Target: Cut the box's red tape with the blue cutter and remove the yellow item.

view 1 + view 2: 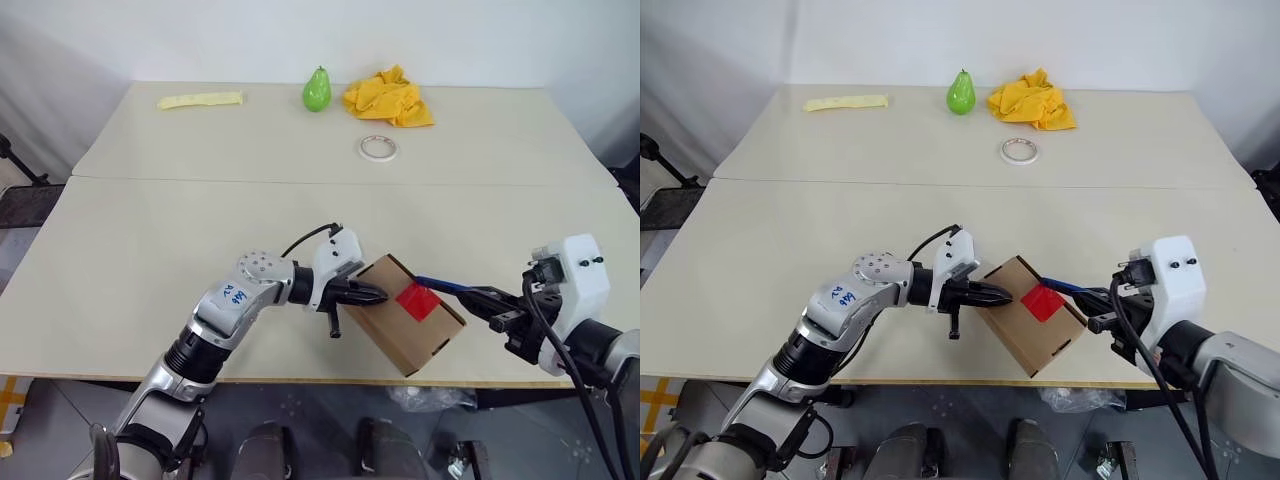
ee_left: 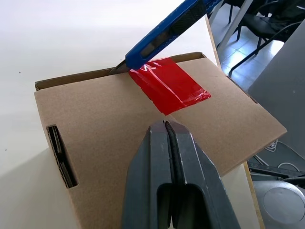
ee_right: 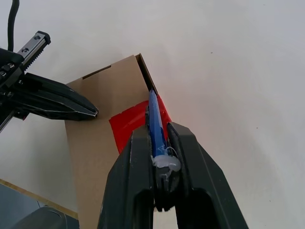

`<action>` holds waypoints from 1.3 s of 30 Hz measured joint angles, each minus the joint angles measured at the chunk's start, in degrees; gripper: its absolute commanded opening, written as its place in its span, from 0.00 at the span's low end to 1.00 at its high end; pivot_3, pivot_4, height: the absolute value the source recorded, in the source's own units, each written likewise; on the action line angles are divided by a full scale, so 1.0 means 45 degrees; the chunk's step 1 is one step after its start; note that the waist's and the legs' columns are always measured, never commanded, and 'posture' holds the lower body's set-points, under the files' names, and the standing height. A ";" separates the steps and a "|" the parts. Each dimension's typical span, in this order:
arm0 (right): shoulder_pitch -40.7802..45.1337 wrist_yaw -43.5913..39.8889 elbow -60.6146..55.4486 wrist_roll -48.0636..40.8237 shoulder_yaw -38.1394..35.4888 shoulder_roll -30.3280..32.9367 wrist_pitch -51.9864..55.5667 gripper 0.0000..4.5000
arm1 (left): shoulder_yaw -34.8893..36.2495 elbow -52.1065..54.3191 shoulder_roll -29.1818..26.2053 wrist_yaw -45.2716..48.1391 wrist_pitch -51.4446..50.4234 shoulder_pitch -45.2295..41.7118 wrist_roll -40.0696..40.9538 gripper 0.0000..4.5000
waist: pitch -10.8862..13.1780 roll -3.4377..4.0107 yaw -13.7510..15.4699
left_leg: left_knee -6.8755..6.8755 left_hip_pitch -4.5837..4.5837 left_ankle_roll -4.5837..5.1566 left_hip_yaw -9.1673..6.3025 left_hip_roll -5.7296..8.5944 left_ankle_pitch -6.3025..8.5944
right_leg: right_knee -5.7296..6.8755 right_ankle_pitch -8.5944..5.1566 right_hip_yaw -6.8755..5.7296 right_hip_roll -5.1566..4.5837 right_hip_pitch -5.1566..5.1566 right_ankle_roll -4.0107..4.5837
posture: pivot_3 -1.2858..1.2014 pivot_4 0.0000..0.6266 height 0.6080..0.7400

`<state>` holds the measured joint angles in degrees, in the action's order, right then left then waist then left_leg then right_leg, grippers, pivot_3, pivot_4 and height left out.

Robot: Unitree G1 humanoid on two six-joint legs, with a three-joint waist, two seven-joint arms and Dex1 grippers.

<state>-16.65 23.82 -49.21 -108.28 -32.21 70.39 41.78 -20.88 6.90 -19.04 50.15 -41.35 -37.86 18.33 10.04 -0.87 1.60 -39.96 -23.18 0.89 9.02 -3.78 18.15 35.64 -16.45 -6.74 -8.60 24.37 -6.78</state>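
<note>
Sitting near the table's front edge, one box with one red tape patch, wide bare tabletop lying behind; pressing on its top, left gripper with jaws fully closed, gripping nothing. Clamping one blue cutter, right gripper, tip touching the tape's edge; resting far back: one pear, one cloth, one tape ring, one pale strip.

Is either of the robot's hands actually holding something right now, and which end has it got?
Yes. The right gripper holds the blue cutter by its rear end; the tip is at the red tape. The left gripper, jaws shut, presses on the box, gripping nothing.
</note>
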 measured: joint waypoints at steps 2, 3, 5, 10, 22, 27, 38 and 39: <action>-0.0002 0.0006 0.0001 -0.0070 -0.0099 0.0132 0.0101 0.04 | -0.0030 0.0003 -0.0002 -0.0009 0.0007 -0.0008 -0.0047 0.01 | 0.0000 0.0000 0.0001 | 0.0000 0.0000 0.0001 0.0000 0.0000 0.0000 | -0.0001 0.0000 0.0001 0.0000 -0.0001 0.0000 | 0.52 0.24 1.00; 0.0002 0.0018 0.0010 -0.0198 -0.0217 0.0273 0.0182 0.04 | -0.0085 0.0015 -0.0006 -0.0031 -0.0013 -0.0053 -0.0103 0.01 | 0.0000 0.0000 0.0009 | 0.0000 0.0001 0.0001 -0.0002 0.0000 0.0000 | 0.0000 0.0000 -0.0001 0.0000 -0.0002 0.0000 | 0.52 0.24 1.00; 0.0005 0.0040 0.0019 -0.0388 -0.0390 0.0495 0.0256 0.04 | -0.0160 0.0043 -0.0013 -0.0081 -0.0151 -0.0141 -0.0154 0.01 | 0.0000 0.0000 0.0016 | -0.0002 0.0001 0.0001 -0.0003 0.0000 0.0001 | -0.0001 0.0000 -0.0001 0.0000 -0.0005 0.0000 | 0.52 0.24 1.00; -0.0112 0.0065 0.0065 -0.0734 -0.0738 0.1008 0.0453 0.04 | -0.0604 0.0553 -0.0020 -0.0505 -0.1216 -0.0519 -0.0395 0.01 | -0.0002 -0.0005 0.0030 | -0.0002 0.0004 0.0004 -0.0013 0.0002 0.0002 | -0.0011 0.0001 -0.0008 0.0000 -0.0018 0.0000 | 0.52 0.24 1.00; -0.1083 -0.1056 0.0706 -0.0749 -0.1878 0.2561 0.0986 0.04 | -0.1097 0.1568 0.0496 -0.1852 -0.3510 -0.0915 -0.0502 0.01 | -0.0013 -0.0016 0.0215 | -0.0004 0.0058 0.0029 -0.0123 -0.0002 0.0018 | -0.0105 0.0000 -0.0121 -0.0001 -0.0170 0.0000 | 0.52 0.24 1.00; -0.1197 -0.1801 0.1470 -0.0793 -0.2149 0.3337 0.1747 0.04 | -0.1174 0.1695 0.0515 -0.1974 -0.3618 -0.0911 -0.0485 0.01 | -0.0019 -0.0028 0.0273 | -0.0003 0.0053 0.0030 -0.0130 -0.0003 0.0019 | -0.0120 0.0001 -0.0134 -0.0001 -0.0176 0.0001 | 0.52 0.24 1.00; -0.1841 -0.2702 0.2303 -0.0885 -0.3107 0.3711 0.3038 0.04 | -0.1263 0.1813 0.0518 -0.2298 -0.3909 -0.0897 -0.0436 0.01 | -0.0052 -0.0079 0.0301 | -0.0001 0.0053 0.0032 -0.0139 -0.0004 0.0024 | -0.0135 0.0001 -0.0143 -0.0001 -0.0190 0.0001 | 0.52 0.24 1.00; -0.1944 -0.2812 0.2359 -0.0885 -0.3236 0.3736 0.3230 0.04 | -0.1270 0.1815 0.0519 -0.2314 -0.3915 -0.0897 -0.0429 0.01 | -0.0053 -0.0079 0.0307 | 0.0000 0.0053 0.0033 -0.0139 -0.0004 0.0025 | -0.0137 0.0001 -0.0144 -0.0001 -0.0190 0.0001 | 0.52 0.24 1.00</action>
<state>-25.39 11.17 -38.60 -112.26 -46.77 87.20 56.31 -26.60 15.06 -16.70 39.73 -58.97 -41.89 16.40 9.81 -1.23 2.98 -39.96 -22.95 1.04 8.40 -3.80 18.27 35.02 -16.45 -7.38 -8.61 23.51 -6.77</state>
